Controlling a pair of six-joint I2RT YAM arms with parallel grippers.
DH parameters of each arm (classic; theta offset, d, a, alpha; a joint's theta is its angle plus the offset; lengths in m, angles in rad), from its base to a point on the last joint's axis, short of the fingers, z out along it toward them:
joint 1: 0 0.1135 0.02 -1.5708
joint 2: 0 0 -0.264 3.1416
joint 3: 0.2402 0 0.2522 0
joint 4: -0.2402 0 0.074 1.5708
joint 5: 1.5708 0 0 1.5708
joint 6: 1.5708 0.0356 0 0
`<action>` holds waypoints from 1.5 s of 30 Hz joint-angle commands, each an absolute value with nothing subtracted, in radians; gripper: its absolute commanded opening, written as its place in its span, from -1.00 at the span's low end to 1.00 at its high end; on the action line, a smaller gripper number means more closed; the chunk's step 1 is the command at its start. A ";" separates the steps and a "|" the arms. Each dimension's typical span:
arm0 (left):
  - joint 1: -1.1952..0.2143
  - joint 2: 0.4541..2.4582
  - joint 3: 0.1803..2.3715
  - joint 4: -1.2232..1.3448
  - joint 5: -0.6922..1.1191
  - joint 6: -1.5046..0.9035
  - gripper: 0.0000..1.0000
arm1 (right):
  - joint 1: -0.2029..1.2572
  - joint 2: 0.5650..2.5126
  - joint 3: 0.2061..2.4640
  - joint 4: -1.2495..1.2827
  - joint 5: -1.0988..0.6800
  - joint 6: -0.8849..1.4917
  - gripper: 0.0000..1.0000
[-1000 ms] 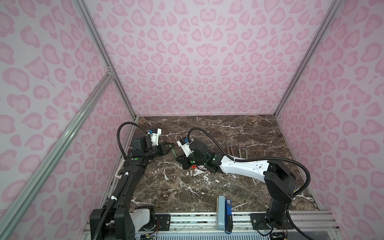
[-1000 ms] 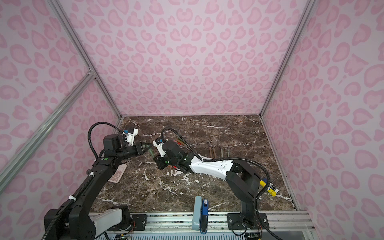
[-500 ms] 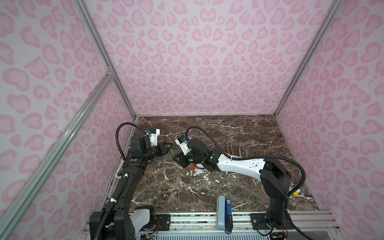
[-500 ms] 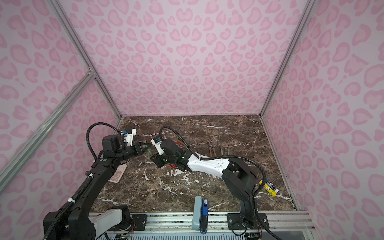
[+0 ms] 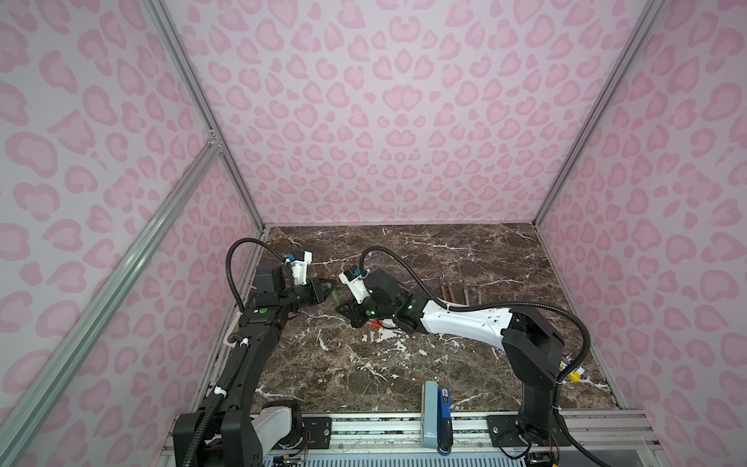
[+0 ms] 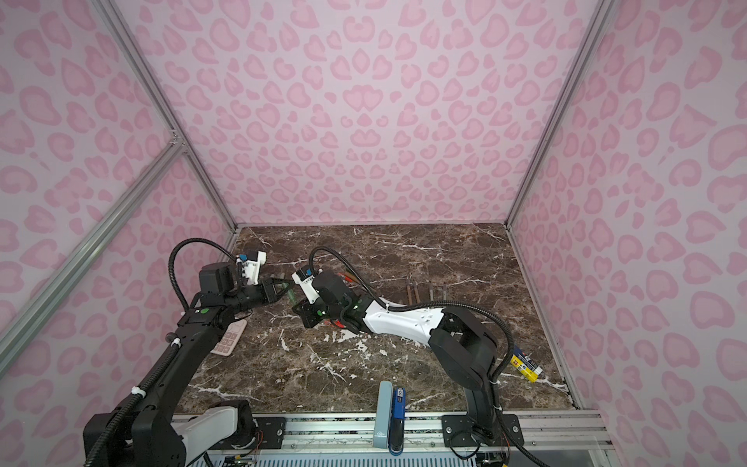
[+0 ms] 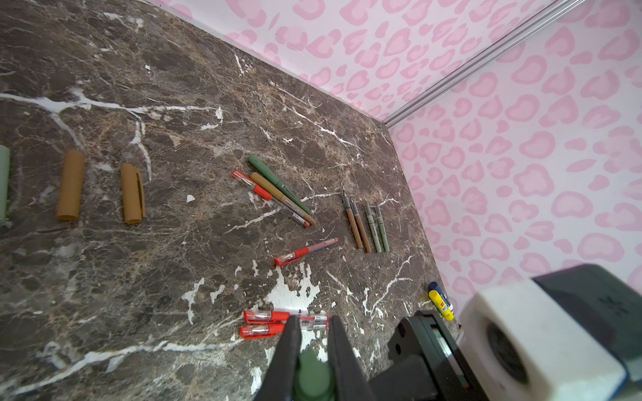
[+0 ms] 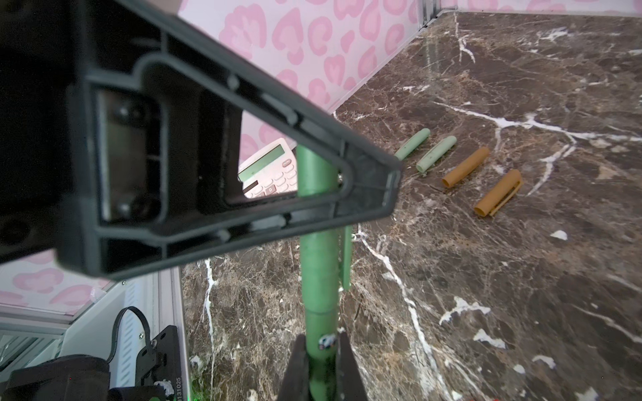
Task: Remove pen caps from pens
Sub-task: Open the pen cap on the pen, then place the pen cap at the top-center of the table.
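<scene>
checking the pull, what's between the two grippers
A green pen, the left gripper shut on one end, the right gripper on the other; seen in the right wrist view.

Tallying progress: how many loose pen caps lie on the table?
4, side by side in one row: pale green plastic cap, second pale green cap, tan-orange cap, clipped tan-orange cap. Others may be hidden.

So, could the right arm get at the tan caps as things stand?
Probably not yet. Nothing covers the tan caps, but the right gripper is shut on the green pen, and the left gripper grips its other end. It must let go first.
</scene>
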State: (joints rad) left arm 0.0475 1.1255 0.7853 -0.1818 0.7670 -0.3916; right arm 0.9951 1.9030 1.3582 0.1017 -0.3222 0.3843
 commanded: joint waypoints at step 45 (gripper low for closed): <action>-0.195 2.034 1.611 -0.736 0.280 -0.101 -0.91 | 0.466 0.973 0.649 -0.325 -0.016 0.375 -1.00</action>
